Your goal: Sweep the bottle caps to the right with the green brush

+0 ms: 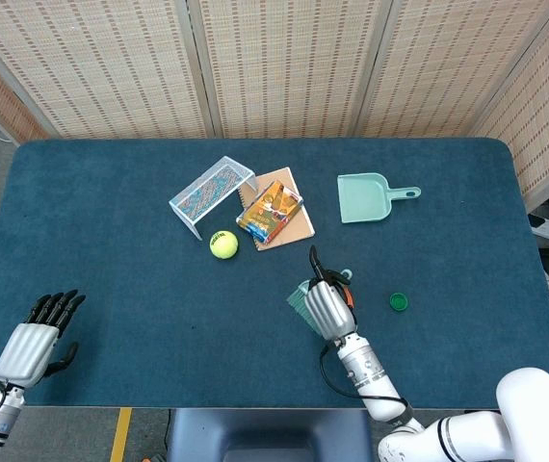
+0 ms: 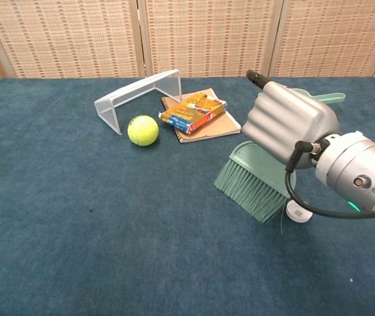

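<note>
My right hand [image 1: 325, 306] [image 2: 289, 131] grips the green brush [image 2: 253, 182] [image 1: 300, 295], bristles down above the caps near the table's middle front. A white cap [image 2: 297, 212] peeks out under the bristles' right end in the chest view; the other white cap is hidden behind the brush and hand. A green cap [image 1: 398, 301] lies on the cloth to the right of the hand. My left hand [image 1: 36, 339] hovers open at the front left corner, far from everything.
A green dustpan [image 1: 364, 196] lies behind the brush. A snack box [image 1: 270, 212] on a brown notebook [image 1: 299, 224], a yellow tennis ball [image 1: 222, 243] and a clear wire-mesh rack [image 1: 213, 192] sit at the middle left. The table's front edge [image 1: 255, 408] is close.
</note>
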`<state>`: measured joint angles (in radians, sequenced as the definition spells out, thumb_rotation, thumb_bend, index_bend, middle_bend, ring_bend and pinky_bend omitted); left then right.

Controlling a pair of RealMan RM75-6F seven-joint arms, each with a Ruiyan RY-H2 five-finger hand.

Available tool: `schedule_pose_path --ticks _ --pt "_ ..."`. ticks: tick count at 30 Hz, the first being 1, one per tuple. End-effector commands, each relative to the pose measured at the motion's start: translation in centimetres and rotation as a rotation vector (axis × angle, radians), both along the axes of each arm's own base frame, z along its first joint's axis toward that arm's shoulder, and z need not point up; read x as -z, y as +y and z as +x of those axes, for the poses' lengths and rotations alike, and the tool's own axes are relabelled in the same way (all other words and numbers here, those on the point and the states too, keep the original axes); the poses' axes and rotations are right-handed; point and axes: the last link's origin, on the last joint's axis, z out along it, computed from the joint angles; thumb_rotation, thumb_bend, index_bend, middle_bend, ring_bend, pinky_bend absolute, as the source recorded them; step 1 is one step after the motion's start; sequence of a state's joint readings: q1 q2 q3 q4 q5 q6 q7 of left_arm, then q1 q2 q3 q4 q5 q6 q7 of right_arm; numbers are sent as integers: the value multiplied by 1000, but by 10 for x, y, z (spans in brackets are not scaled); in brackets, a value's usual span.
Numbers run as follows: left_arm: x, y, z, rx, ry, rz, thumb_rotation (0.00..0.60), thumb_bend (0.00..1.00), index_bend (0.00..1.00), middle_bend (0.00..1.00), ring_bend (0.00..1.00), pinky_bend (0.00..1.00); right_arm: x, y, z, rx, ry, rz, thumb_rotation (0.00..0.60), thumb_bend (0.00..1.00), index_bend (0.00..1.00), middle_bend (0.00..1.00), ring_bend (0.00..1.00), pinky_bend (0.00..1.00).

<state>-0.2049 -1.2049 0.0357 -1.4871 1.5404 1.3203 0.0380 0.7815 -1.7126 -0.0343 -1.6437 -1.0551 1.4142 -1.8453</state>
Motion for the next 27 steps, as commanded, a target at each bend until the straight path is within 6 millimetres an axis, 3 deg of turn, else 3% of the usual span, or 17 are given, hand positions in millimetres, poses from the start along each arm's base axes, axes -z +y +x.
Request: schedule_pose_path --ticks 1,14,27 --pt "0 0 0 0 1 0 600 460 0 0 0 72 0 -2 -7 -6 50 -18 600 680 910 866 606 0" --pt "4 -1 1 2 8 -10 600 460 0 0 0 72 -10 -12 -47 -7 291 -98 600 680 910 866 607 0" --pt "5 -1 1 2 11 -13 600 460 0 0 0 73 -26 -20 -81 24 390 -138 600 680 910 869 609 0"
